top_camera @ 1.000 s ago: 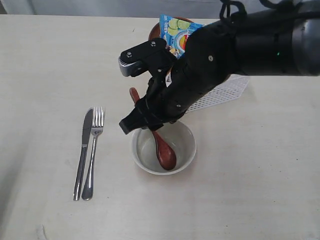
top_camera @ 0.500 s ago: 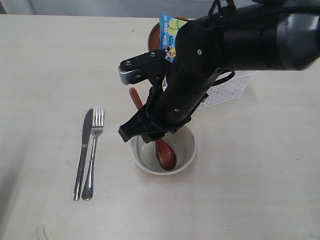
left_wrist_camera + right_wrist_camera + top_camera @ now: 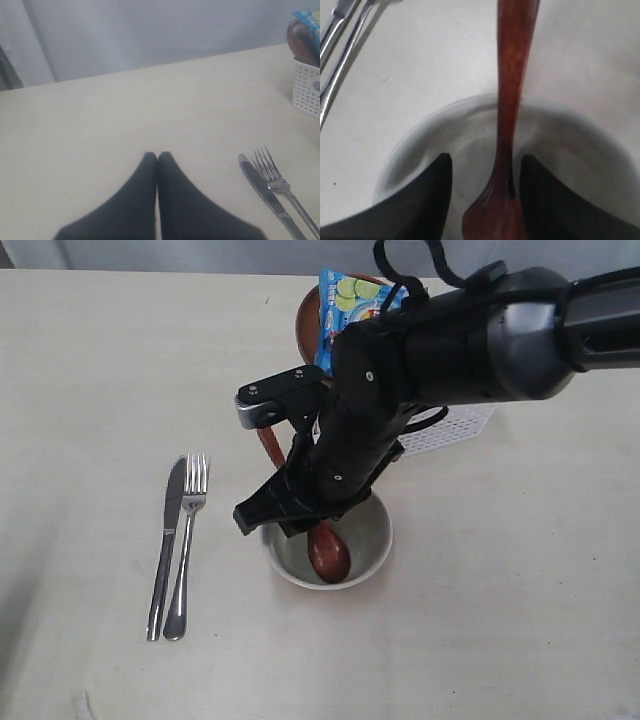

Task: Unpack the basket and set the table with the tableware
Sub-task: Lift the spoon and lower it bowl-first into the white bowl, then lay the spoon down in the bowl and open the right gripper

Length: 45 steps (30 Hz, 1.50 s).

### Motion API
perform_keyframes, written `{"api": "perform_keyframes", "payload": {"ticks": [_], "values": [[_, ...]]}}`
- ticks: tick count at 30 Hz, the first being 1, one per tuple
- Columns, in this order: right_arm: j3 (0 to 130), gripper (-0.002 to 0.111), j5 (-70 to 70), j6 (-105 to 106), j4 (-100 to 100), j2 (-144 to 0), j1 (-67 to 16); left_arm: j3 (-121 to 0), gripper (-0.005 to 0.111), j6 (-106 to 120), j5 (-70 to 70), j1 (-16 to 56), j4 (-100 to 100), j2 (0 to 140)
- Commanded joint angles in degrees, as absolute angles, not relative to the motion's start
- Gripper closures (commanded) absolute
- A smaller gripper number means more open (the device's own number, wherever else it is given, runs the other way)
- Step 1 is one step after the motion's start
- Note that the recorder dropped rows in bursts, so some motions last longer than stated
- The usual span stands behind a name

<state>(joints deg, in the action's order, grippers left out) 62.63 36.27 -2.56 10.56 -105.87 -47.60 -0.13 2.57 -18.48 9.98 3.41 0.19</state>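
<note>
R arm (image 3: 470, 335), black, enters from upper right of ext. view, bends at the wrist and points down-left over frame centre; right gripper (image 3: 292, 523) dips into the bowl (image 3: 372, 530), fingers apart, one each side of the spoon (image 3: 328, 552) neck, gap visible on one side, not clamped; its wrist view shows dark pads (image 3: 432, 200) flanking the handle; left gripper (image 3: 157, 156) shows only in its own wrist view, well above bare tabletop, tips pressed together, nothing between.

The bowl is off-white, round, smooth-glazed, at centre of ext. view; spoon is red-brown wood, glossy, oval head down inside the bowl, handle leaning up over the rim toward upper left; knife (image 3: 168, 530) & fork (image 3: 188, 540) are polished steel, side by side, left of the bowl and well apart from it, tips toward top of frame; basket (image 3: 455, 425) is white plastic w/ lattice walls, upper centre-right, mostly hidden behind the arm; brown round plate (image 3: 308, 315) and blue chip bag (image 3: 350, 295) w/ lime-slice print stick up out of it.

The table (image 3: 100, 360) is pale cream, faint wood grain, matte, a few dark specks; it fills nearly all of ext. view; past its far edge a pale grey-white backdrop (image 3: 150, 35), poss. fabric folds.
</note>
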Motion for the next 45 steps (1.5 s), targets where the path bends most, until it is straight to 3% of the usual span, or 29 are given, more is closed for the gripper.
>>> {"api": "perform_keyframes", "payload": {"ticks": [1, 4, 11, 25, 32, 45], "values": [[62.6, 0.066, 35.7, -2.5, 10.0, -106.2, -47.6, 0.0, 0.107, 2.5, -18.5, 9.8, 2.9, 0.0], [62.6, 0.07, 35.7, -2.5, 9.9, -106.2, -47.6, 0.0, 0.107, 2.5, -18.5, 9.8, 2.9, 0.0], [62.6, 0.108, 35.7, -2.0, 9.8, -106.2, -47.6, 0.0, 0.107, 2.5, -18.5, 9.8, 2.9, 0.0], [62.6, 0.109, 38.8, -12.3, -9.2, -100.9, -48.2, 0.0, 0.107, 2.5, -18.5, 9.8, 2.9, 0.0], [62.6, 0.109, 51.0, -39.5, -53.0, -101.7, -64.7, 0.0, 0.107, 2.5, -18.5, 9.8, 2.9, 0.0], [62.3, 0.109, 55.4, -41.1, -51.2, -104.9, -71.4, 0.0, 0.107, 2.5, -18.5, 9.8, 2.9, 0.0]]}}
